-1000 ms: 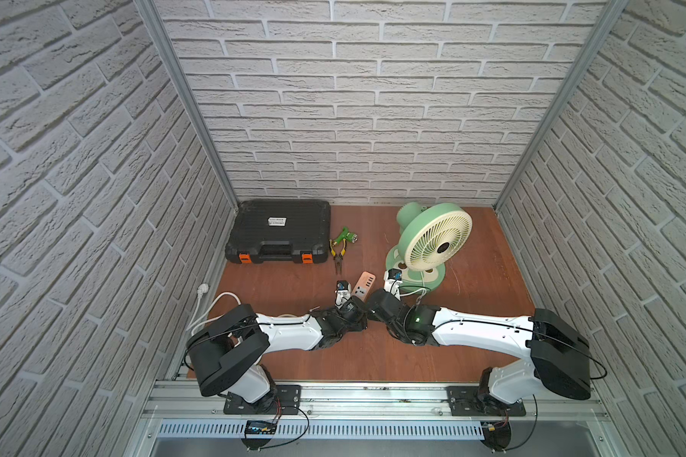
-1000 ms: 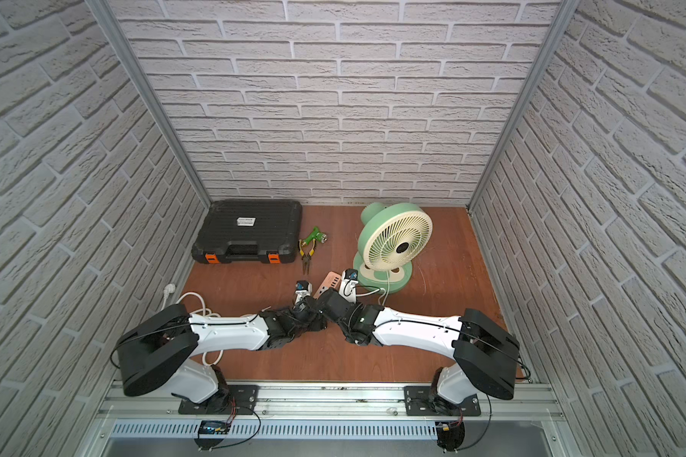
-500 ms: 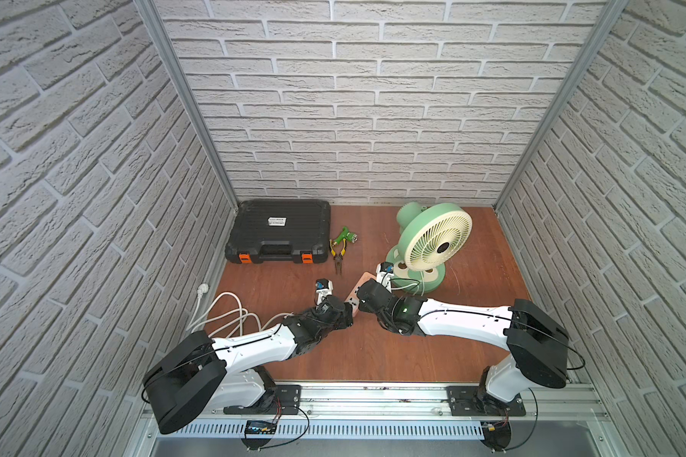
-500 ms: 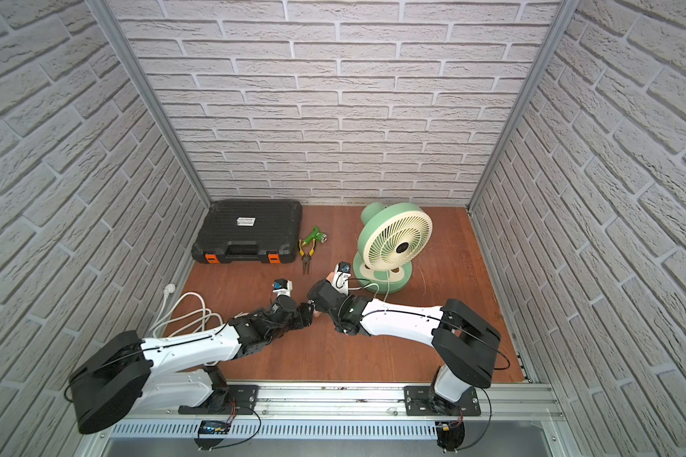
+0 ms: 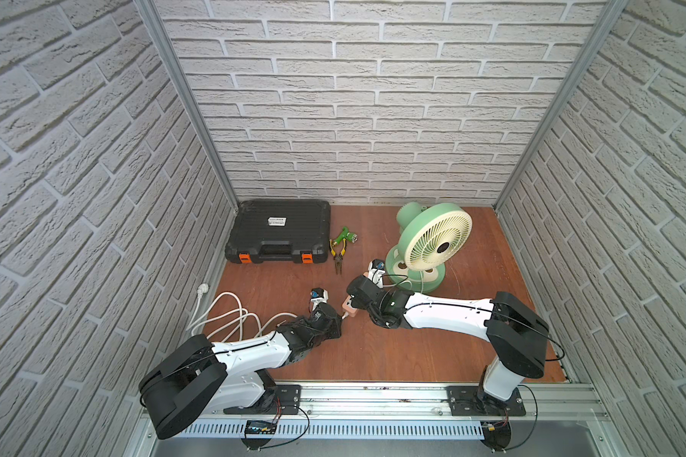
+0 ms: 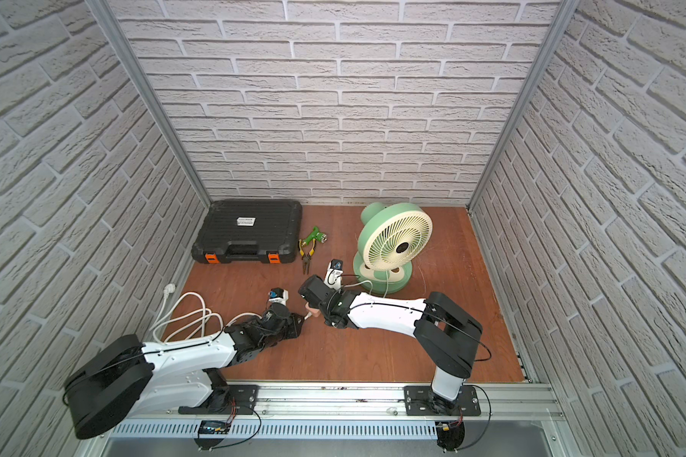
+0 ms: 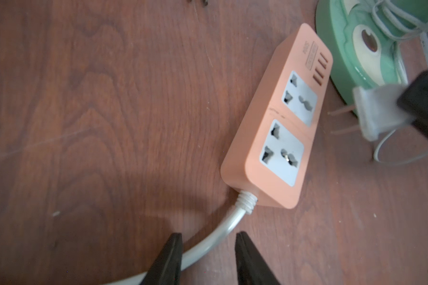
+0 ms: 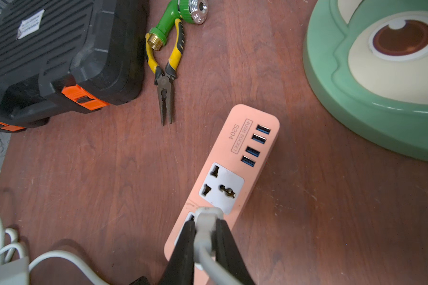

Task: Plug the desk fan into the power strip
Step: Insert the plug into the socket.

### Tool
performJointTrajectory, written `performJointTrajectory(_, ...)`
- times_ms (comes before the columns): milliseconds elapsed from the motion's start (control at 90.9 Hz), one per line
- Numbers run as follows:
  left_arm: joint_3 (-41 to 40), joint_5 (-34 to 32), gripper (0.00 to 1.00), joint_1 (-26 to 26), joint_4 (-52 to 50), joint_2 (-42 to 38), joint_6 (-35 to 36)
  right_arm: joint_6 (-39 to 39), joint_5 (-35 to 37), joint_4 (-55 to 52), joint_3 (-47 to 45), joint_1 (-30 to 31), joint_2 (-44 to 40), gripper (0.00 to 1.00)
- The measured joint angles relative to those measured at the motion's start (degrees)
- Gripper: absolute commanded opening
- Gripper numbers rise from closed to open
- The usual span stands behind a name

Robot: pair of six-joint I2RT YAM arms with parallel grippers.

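The mint-green desk fan (image 5: 432, 245) (image 6: 397, 241) stands upright at the back right, its round base (image 8: 356, 111) close to the peach power strip (image 8: 235, 167) (image 7: 277, 123) (image 5: 348, 310). My right gripper (image 8: 205, 224) (image 5: 353, 302) is shut on the fan's small white plug (image 8: 206, 217) (image 7: 373, 113). The plug hangs just over the strip's socket nearer the cable, with both prongs bare. My left gripper (image 7: 208, 237) (image 5: 339, 316) straddles the strip's thick white cable (image 7: 223, 229) just in front of the strip. Its jaws stand apart, with a gap on one side of the cable.
A black toolcase (image 5: 278, 231) lies at the back left. Yellow-handled pliers (image 5: 338, 253) and a green hose nozzle (image 5: 347, 236) lie beside it. The strip's cable lies coiled (image 5: 230, 312) at the left, ending in its own plug (image 5: 203, 289) by the left wall.
My left gripper's jaws have narrowed on either side of the strip's cable, and that arm's elbow has swung to the front and left. My right gripper has carried the plug over the strip.
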Motion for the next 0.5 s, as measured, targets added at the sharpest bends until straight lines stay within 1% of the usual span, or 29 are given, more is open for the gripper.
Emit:
performJointTrajectory(154,0.0,0.2,0.30,-0.8,1.9,1.7,-0.7,-0.1,0.9,-2.3,2.1,-0.1,1.4,0.03)
performJointTrajectory(330,-0.2,0.1,0.29,-1.4,2.8,1.7,-1.4,-0.3,1.7,-3.8,5.3,-0.1,2.3,0.02)
performJointTrajectory(495,-0.9,-0.7,0.25,-2.5,3.9,1.4,-2.2,-0.3,2.2,-4.9,5.9,-0.1,2.3,0.03)
